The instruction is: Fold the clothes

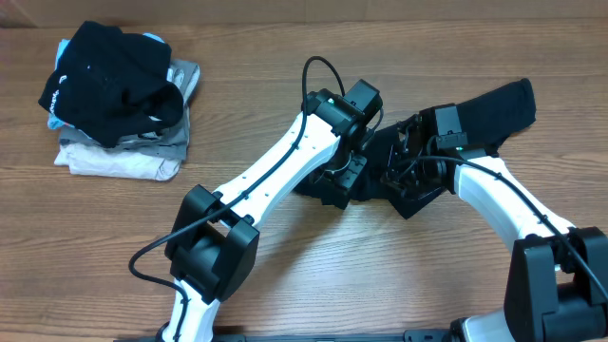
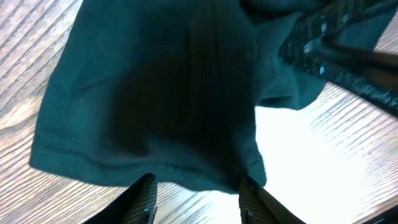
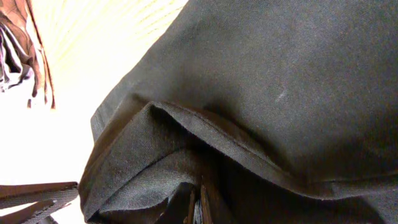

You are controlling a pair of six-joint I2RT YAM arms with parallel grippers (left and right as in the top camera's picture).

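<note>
The clothes, a plain black T-shirt (image 1: 499,103), lie crumpled right of the table's middle, with one end stretched toward the far right. Both grippers meet over the bunched part. My left gripper (image 1: 344,185) stands open. In the left wrist view its fingertips (image 2: 147,186) rest at the shirt's stitched hem (image 2: 155,93), with bare wood showing between them. My right gripper (image 1: 404,180) is shut. The right wrist view shows it (image 3: 196,208) pinching a fold of the dark fabric (image 3: 280,81), which hangs bunched around it.
A pile of other garments (image 1: 119,104) sits at the far left, with a black one on top of grey and cream ones. The right arm's black hardware (image 2: 336,50) crosses the left wrist view's top right, close to the left gripper.
</note>
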